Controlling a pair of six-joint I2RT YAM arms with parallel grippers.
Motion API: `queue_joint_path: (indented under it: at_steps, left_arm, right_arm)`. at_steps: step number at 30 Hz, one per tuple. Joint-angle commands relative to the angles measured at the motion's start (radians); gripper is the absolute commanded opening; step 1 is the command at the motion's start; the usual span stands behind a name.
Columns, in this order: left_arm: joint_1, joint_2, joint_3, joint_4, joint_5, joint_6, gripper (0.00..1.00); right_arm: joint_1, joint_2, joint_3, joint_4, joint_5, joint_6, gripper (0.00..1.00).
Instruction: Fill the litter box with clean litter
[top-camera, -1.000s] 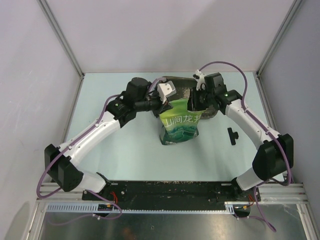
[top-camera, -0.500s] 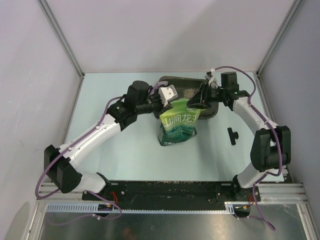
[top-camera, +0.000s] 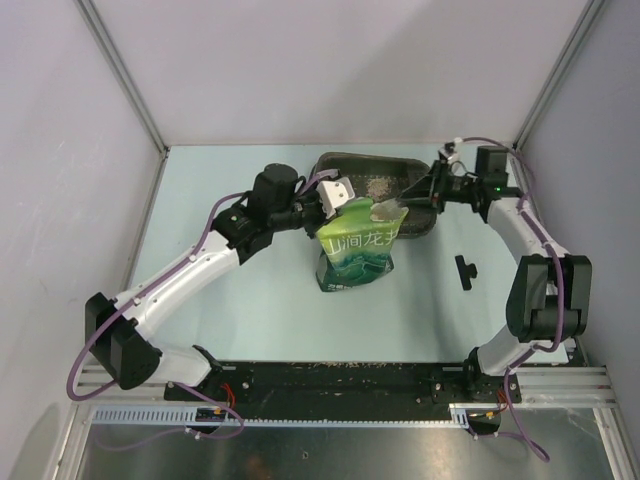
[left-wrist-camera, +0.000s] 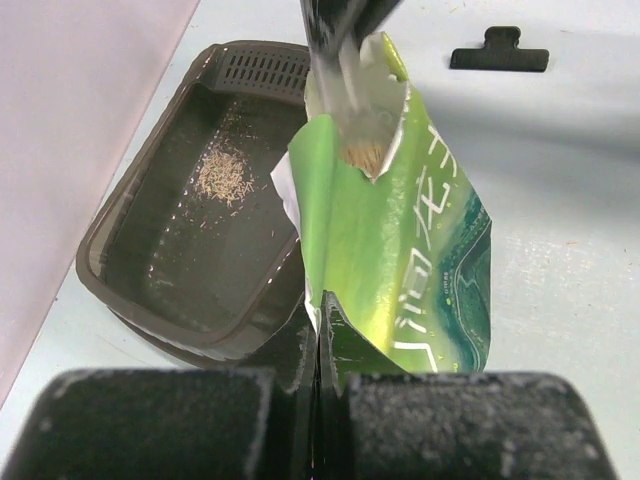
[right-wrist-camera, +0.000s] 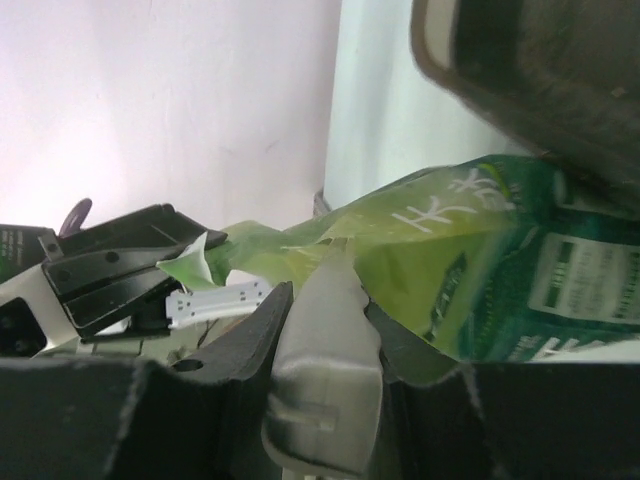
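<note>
Left gripper (left-wrist-camera: 318, 335) is clamped shut on the near edge of the green bag (left-wrist-camera: 400, 270), holding its mouth up. The right gripper (right-wrist-camera: 322, 340) is closed on the handle of the clear scoop (top-camera: 386, 210), which carries a small load at the bag's mouth. We see the litter box (left-wrist-camera: 100, 250) at the bag's 12 o'clock, touching it, with only a thin patch of litter (left-wrist-camera: 222, 178) on its floor. We judge spillage the main risk: a quick swing could shed grains onto the table (top-camera: 250, 290), or the scoop could snag the torn lip and tug the bag from the pinch. Compared with a second ago, the right gripper has swung out toward 3 o'clock, drawing the scoop up from the bag; bag and box have barely shifted.
</note>
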Motion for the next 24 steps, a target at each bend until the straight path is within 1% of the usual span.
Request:
queue_joint_path:
  at_steps: [1, 3, 6, 9, 10, 13, 17, 22, 24]
  left_arm:
    - [-0.004, -0.008, 0.030, -0.029, -0.005, 0.010, 0.00]
    - [-0.005, -0.008, 0.033, -0.031, -0.005, 0.018, 0.00]
    - [-0.007, -0.009, 0.026, -0.031, -0.009, 0.036, 0.00]
    - [-0.007, -0.016, 0.025, -0.032, -0.026, 0.048, 0.00]
    - [-0.007, -0.022, 0.023, -0.034, -0.032, 0.057, 0.00]
    - [-0.007, -0.028, 0.020, -0.037, -0.048, 0.080, 0.00]
    - [-0.008, -0.026, 0.030, -0.040, -0.066, 0.088, 0.00]
    - [-0.010, -0.017, 0.043, -0.043, -0.077, 0.105, 0.00]
    - [-0.011, -0.011, 0.051, -0.043, -0.080, 0.111, 0.00]
  right_arm:
    - [0.066, 0.011, -0.037, 0.210, -0.072, 0.155, 0.00]
    - [0.003, 0.003, -0.037, 0.211, -0.119, 0.190, 0.00]
    - [-0.048, 0.009, -0.037, 0.160, -0.136, 0.151, 0.00]
    - [-0.069, 0.016, -0.037, 0.223, -0.164, 0.203, 0.00]
    - [-0.075, 0.017, -0.037, 0.287, -0.175, 0.226, 0.00]
    - [-0.100, 0.028, -0.037, 0.332, -0.224, 0.273, 0.00]
    - [-0.131, 0.043, -0.037, 0.307, -0.273, 0.247, 0.00]
    - [-0.167, 0.075, -0.037, 0.214, -0.310, 0.180, 0.00]
    - [-0.169, 0.080, -0.037, 0.214, -0.328, 0.171, 0.00]
